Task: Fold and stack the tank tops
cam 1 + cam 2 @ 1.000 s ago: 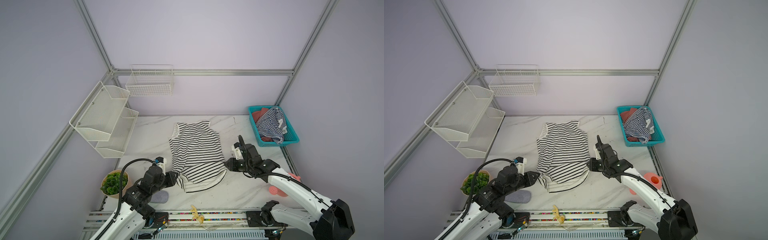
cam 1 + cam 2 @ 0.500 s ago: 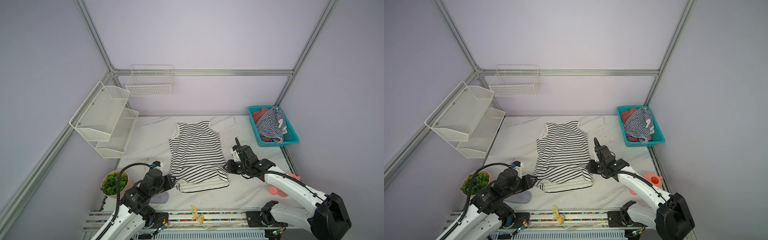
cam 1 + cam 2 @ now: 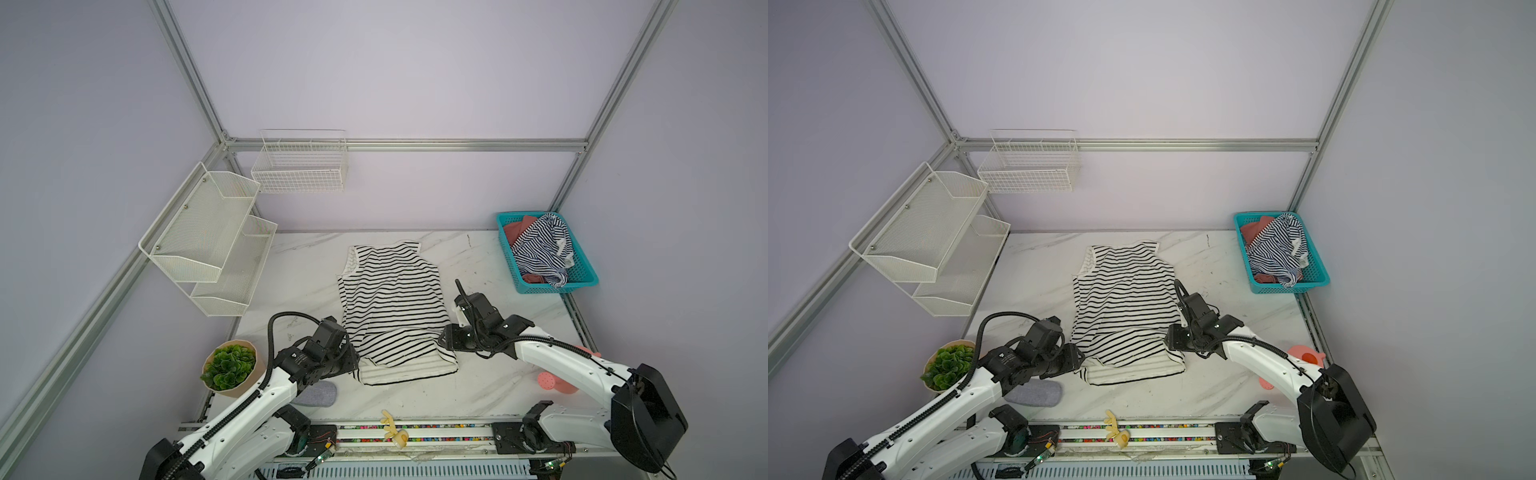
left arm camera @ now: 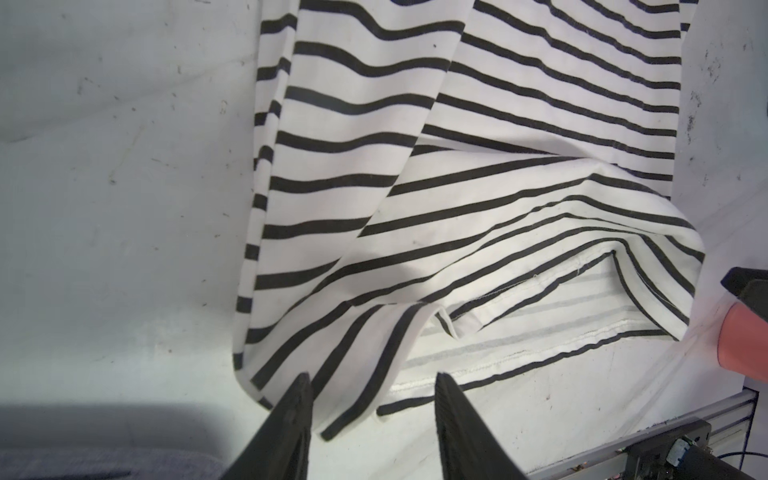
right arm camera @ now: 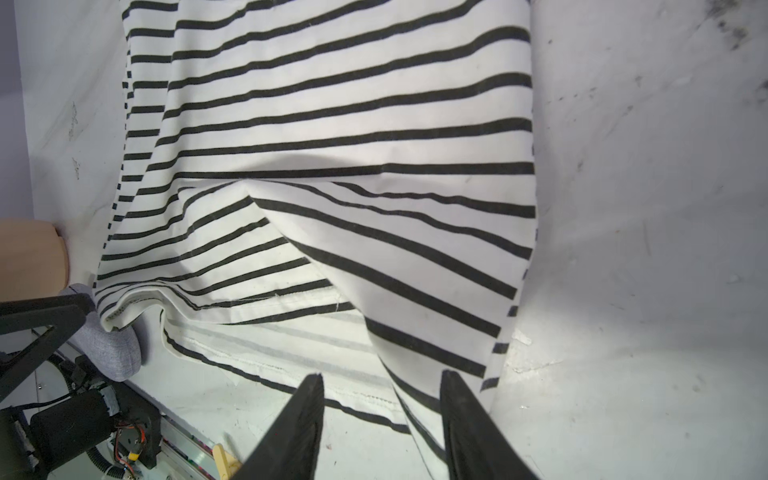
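Note:
The white tank top (image 3: pixel 390 291) (image 3: pixel 1125 291) with wide black stripes lies flat mid-table, its lower part rumpled over the inside-out hem (image 4: pixel 519 332) (image 5: pixel 291 340). My left gripper (image 3: pixel 353 365) (image 3: pixel 1079 361) (image 4: pixel 372 376) sits low at the hem's left corner, open, with the cloth corner lying loose between its fingers. My right gripper (image 3: pixel 442 340) (image 3: pixel 1169 338) (image 5: pixel 380 374) is open at the right corner, with the cloth edge lying loose between its fingers. The navy-striped tank top (image 3: pixel 540 253) (image 3: pixel 1275 249) is heaped in the teal basket (image 3: pixel 557 286) (image 3: pixel 1291 287).
A potted plant (image 3: pixel 230 368) and a grey pad (image 3: pixel 316 395) sit by the left arm. A pink watering can (image 3: pixel 557 380) lies behind the right arm. White mesh shelves (image 3: pixel 208 237) and a wire basket (image 3: pixel 299 166) hang on the walls. A yellow toy (image 3: pixel 392 428) rests on the front rail.
Both grippers have opened and let go of the hem corners. The lifted lower part of the white top has dropped onto the table, rumpled.

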Controlling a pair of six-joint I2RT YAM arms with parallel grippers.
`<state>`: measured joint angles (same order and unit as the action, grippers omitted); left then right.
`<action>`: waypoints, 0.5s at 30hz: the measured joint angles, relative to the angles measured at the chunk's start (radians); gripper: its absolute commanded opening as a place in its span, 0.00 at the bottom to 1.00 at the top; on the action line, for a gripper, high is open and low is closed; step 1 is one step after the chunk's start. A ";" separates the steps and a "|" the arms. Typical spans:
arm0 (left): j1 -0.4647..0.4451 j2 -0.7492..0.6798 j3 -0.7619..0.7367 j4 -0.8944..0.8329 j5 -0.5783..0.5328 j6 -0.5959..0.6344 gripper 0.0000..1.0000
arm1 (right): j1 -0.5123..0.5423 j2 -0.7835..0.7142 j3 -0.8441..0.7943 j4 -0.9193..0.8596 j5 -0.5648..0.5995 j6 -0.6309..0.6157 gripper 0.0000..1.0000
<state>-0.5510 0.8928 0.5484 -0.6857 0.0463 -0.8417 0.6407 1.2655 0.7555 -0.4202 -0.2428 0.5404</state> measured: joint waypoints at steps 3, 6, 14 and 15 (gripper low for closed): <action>-0.002 0.025 0.000 0.005 0.000 0.000 0.49 | 0.003 0.029 0.000 0.004 0.000 -0.005 0.50; -0.002 0.044 0.000 0.011 0.000 0.000 0.49 | 0.005 0.066 -0.001 0.005 0.000 -0.009 0.50; -0.002 0.108 0.000 0.015 -0.008 0.000 0.48 | 0.006 0.096 -0.010 0.014 0.017 -0.015 0.53; -0.003 0.118 0.000 0.015 -0.010 0.000 0.48 | 0.006 0.097 -0.010 0.014 0.018 -0.015 0.53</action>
<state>-0.5537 1.0111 0.5484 -0.6708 0.0360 -0.8413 0.6464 1.3628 0.7452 -0.4057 -0.2249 0.5255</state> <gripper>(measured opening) 0.486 0.527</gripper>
